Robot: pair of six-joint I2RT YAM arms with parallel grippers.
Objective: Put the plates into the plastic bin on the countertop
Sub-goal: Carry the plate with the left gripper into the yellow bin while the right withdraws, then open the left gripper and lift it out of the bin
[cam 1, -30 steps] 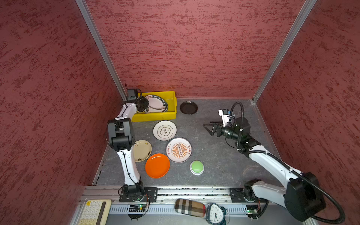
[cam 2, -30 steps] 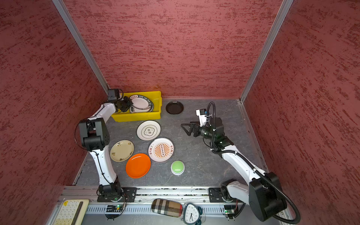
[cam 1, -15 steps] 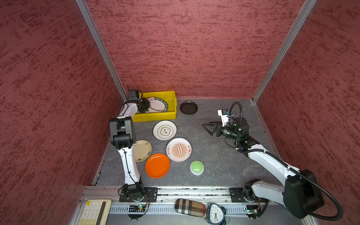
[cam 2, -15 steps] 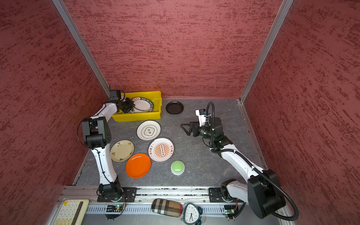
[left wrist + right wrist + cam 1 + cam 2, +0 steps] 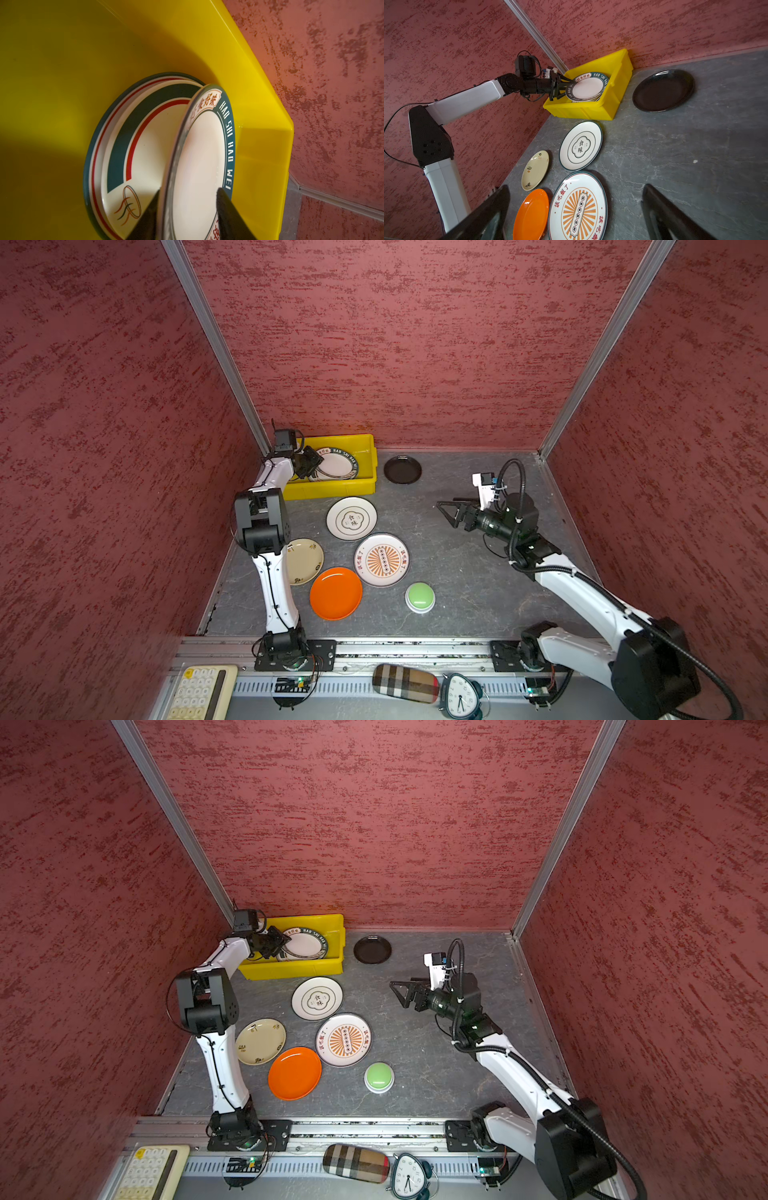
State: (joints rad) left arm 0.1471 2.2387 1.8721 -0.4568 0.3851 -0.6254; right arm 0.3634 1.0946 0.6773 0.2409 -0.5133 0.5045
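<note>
I count five plates [image 5: 402, 469] [image 5: 351, 518] [image 5: 381, 559] [image 5: 305, 561] [image 5: 336, 593] on the countertop [image 5: 457, 572] and at least two in the plastic bin [image 5: 332, 489]. Left gripper [image 5: 188, 192] parted astride the top plate [image 5: 201, 155]; right gripper [image 5: 576, 187] agape, empty.

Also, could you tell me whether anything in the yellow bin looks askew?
Yes: the top green-rimmed plate in the yellow bin sits tilted, one edge raised off the plates beneath, its rim between the parted jaws of the left gripper.

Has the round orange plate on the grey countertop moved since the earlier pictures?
No. In both top views the round orange plate lies where it did: close beside the white sunburst-print plate, left of the green dome button.
</note>
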